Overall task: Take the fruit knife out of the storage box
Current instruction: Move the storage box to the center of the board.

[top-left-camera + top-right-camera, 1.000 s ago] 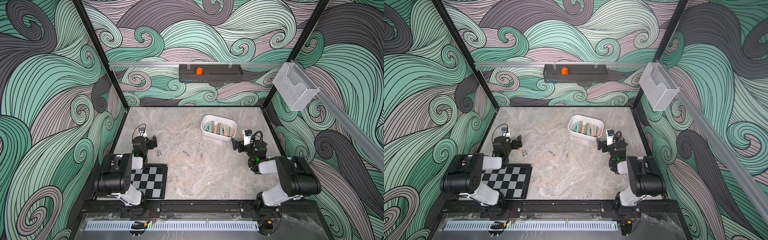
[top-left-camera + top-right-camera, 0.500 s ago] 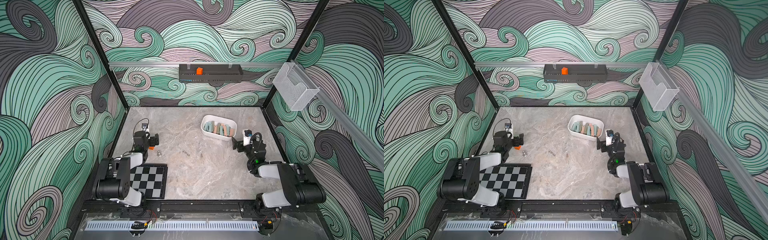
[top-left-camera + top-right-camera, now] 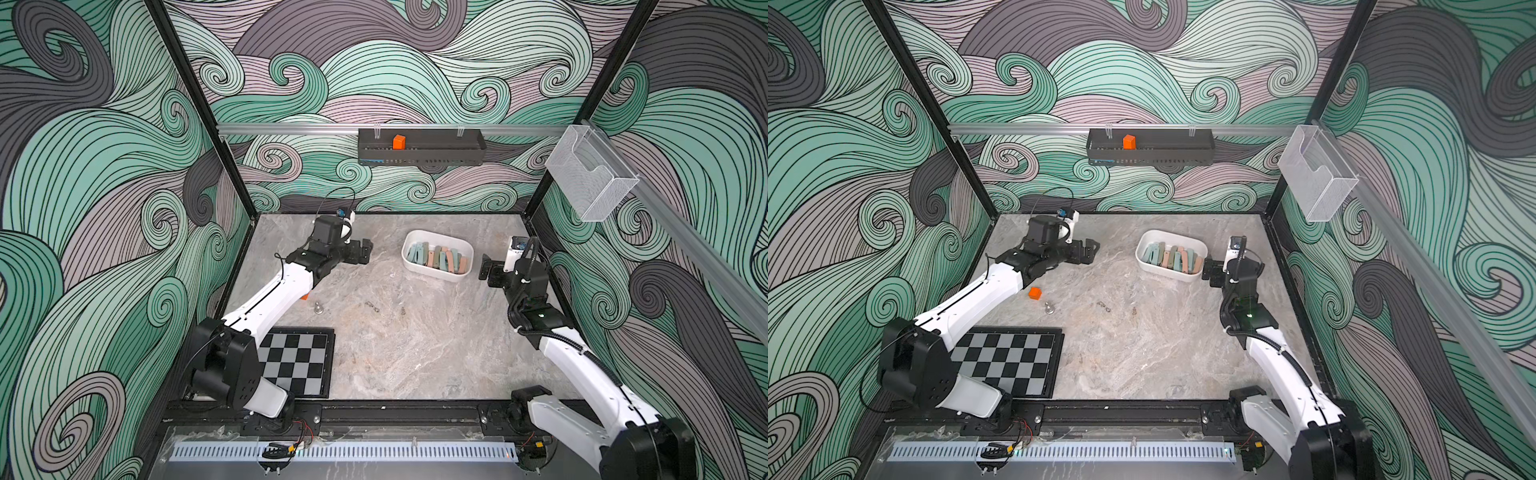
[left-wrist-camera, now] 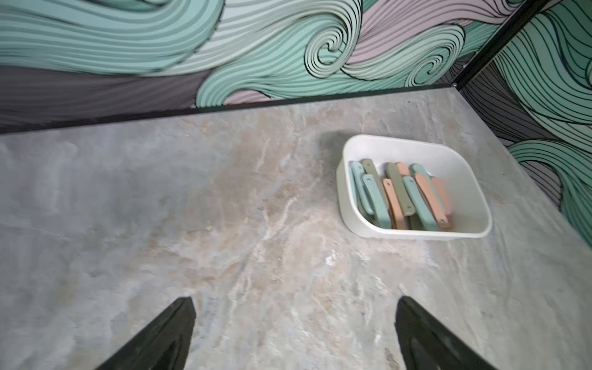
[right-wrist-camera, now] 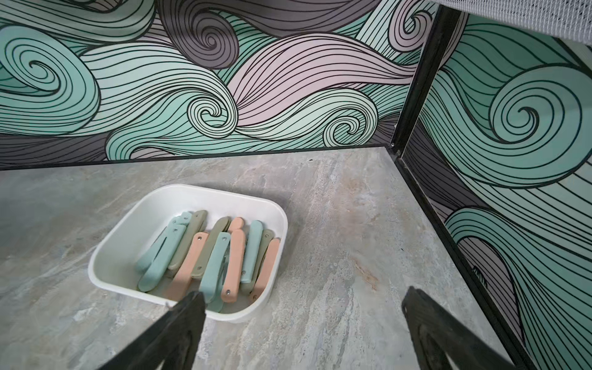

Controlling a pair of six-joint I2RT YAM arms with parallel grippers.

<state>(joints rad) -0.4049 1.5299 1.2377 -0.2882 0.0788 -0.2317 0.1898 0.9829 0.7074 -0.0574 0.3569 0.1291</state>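
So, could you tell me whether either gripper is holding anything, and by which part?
Nothing is held: the left gripper and the right gripper are both open and empty, and the fruit knives lie in the storage box.

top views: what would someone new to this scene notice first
Probably the loud teal, grey and pink swirl wallpaper on every wall around the marble table. Next comes the white storage box toward the back right of the table, filled with pastel folded fruit knives, with the open right end effector close beside it. A chessboard lies near the left arm's base.
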